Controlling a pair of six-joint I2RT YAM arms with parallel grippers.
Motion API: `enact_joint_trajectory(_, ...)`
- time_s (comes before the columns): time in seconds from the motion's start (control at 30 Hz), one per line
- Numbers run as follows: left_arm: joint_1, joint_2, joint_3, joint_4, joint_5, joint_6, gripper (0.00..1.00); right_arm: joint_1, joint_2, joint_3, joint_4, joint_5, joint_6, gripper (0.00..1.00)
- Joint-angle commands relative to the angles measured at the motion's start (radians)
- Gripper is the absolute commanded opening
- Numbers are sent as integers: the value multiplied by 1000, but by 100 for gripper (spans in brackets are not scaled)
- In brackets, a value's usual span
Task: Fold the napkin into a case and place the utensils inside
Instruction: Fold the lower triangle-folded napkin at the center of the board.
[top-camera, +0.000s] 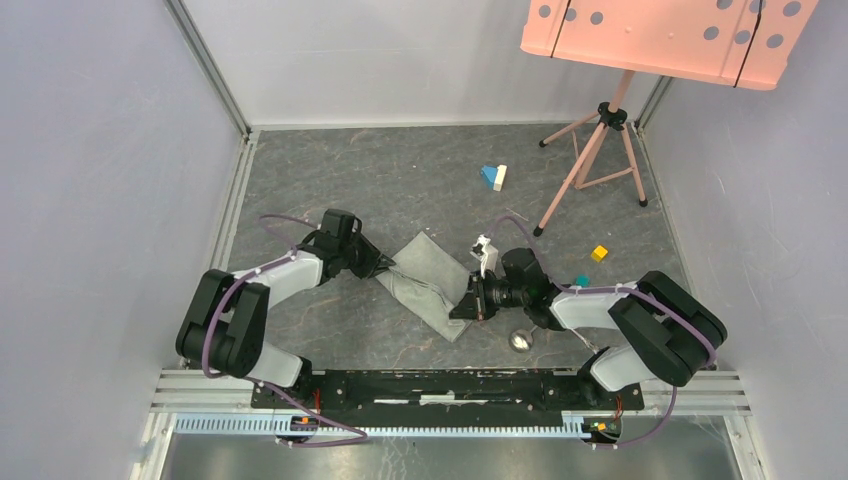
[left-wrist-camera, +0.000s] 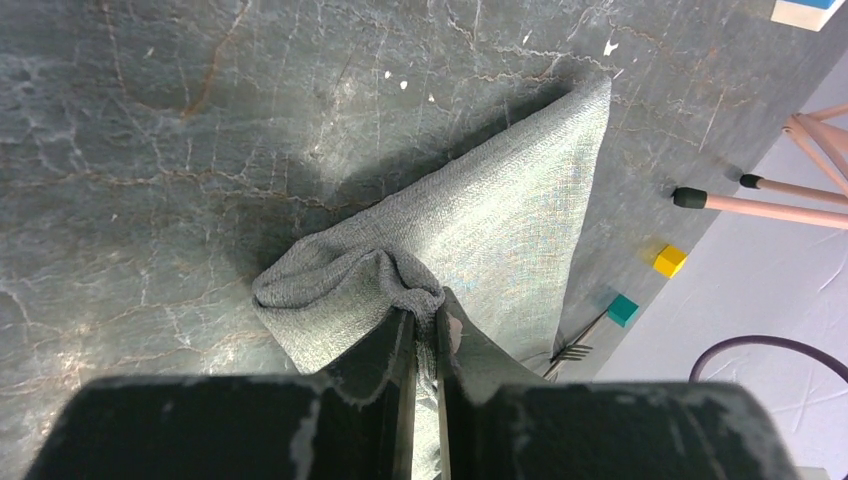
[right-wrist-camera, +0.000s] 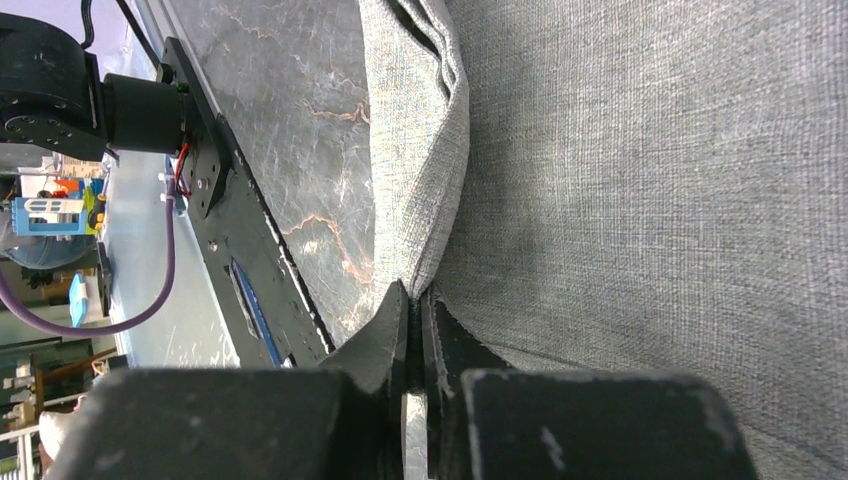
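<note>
Closest to the arm bases, a small shiny silver metal spoon (top-camera: 520, 340) lies on the dark grey marbled table (top-camera: 330, 330). It sits on the near side of the right gripper (top-camera: 461, 306) and slightly to its right, apart from the cloth. The right gripper is pressed together on the near right edge of the light grey rectangular cloth napkin (top-camera: 430, 280). In the right wrist view its black fingers (right-wrist-camera: 385, 340) pinch a folded lip of the fabric, and the weave spreads away flat beyond them. The napkin lies folded into a slanted band on the table between the two grippers. At its left end the left gripper (top-camera: 380, 263) is clamped on a bunched corner. In the left wrist view the cloth puckers right at the fingertips (left-wrist-camera: 395, 340) and then fans out flat to a point farther away. To the right of that gripper, past the napkin's edge, the tines of a small silver metal fork (left-wrist-camera: 571, 352) poke out. Its thin shaft is angled toward a small teal block (left-wrist-camera: 622, 309), and a small yellow block (left-wrist-camera: 670, 260) sits just beyond. Farther out, well apart from both grippers, rest the small blue and white blocks (top-camera: 494, 177). Farthest right stands a pale pink tripod (top-camera: 590, 165) carrying a pink perforated board (top-camera: 665, 35).
</note>
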Motion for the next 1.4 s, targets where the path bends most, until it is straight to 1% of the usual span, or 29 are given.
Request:
enact_joint_trajectory(0.0, -13, 41, 51, 31, 5, 61, 16, -1, -26, -19, 20, -24, -31, 9)
enact_joint_trajectory(0.1, -21, 69, 68, 33, 15, 68, 16, -1, -30, -29, 20, -22, -40, 16)
enact_joint_trajectory(0.23, -30, 93, 81, 35, 20, 77, 15, -1, -27, -15, -15, -18, -77, 22)
enact_joint_trajectory(0.33, -33, 100, 81, 34, 22, 81, 15, -2, -47, 16, -87, 21, -138, 33)
enact_joint_trajectory(0.43, -34, 101, 80, 33, 26, 84, 15, -1, -82, 59, -168, 73, -199, 46)
enact_joint_trajectory(0.53, -35, 98, 79, 34, 26, 84, 15, 8, -100, 96, -214, 111, -239, 58)
enact_joint_trajectory(0.6, -36, 96, 80, 35, 28, 84, 14, 24, -90, 120, -233, 134, -259, 63)
enact_joint_trajectory(0.87, -36, 97, 80, 34, 23, 81, 14, 103, -11, 219, -298, 250, -321, 67)
enact_joint_trajectory(1.0, -36, 96, 81, 34, 19, 79, 14, 154, 24, 273, -328, 372, -405, 71)
enact_joint_trajectory(1.17, -36, 104, 84, 35, 15, 77, 14, 223, 102, 364, -349, 543, -546, 72)
enact_joint_trajectory(1.3, -36, 106, 84, 31, 14, 78, 13, 254, 173, 444, -364, 576, -572, 71)
enact_joint_trajectory(1.37, -36, 104, 83, 30, 13, 78, 13, 265, 205, 475, -377, 576, -574, 68)
